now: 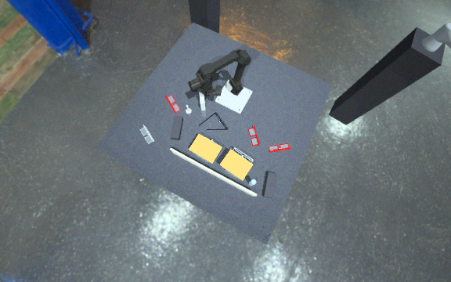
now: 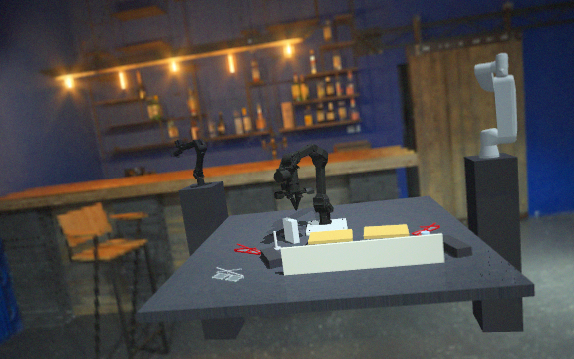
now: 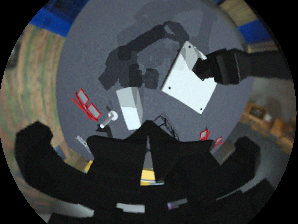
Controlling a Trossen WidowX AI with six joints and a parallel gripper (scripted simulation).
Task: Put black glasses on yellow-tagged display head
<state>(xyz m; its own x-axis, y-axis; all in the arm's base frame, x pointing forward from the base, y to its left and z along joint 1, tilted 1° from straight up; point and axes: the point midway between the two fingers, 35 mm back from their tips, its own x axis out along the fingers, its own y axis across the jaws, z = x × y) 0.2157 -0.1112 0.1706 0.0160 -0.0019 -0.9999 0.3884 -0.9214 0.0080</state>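
Note:
The black glasses (image 1: 221, 121) lie with temples spread in the top view, between the arm's base and two yellow-topped blocks; part of them shows beyond the fingers in the wrist view. The left block (image 1: 205, 148) (image 2: 330, 236) and right block (image 1: 236, 164) (image 2: 386, 231) seem to be the display heads. Light-framed glasses (image 1: 242, 153) are at the right one's arm-facing side. Faces, ears and a separate yellow tag cannot be made out. My gripper (image 2: 295, 206) (image 3: 148, 122) is shut and empty, pointing down above the table near the white upright block, clear of the black glasses.
The white upright block (image 1: 203, 102) (image 2: 291, 230) and small white stand (image 1: 188, 110) are near the gripper. Red glasses (image 1: 173, 103) (image 2: 247, 249) lie left; two more red pairs lie right. A long cream board (image 1: 213, 171) (image 2: 362, 256) stands in front of the yellow-topped blocks, with dark blocks near both ends.

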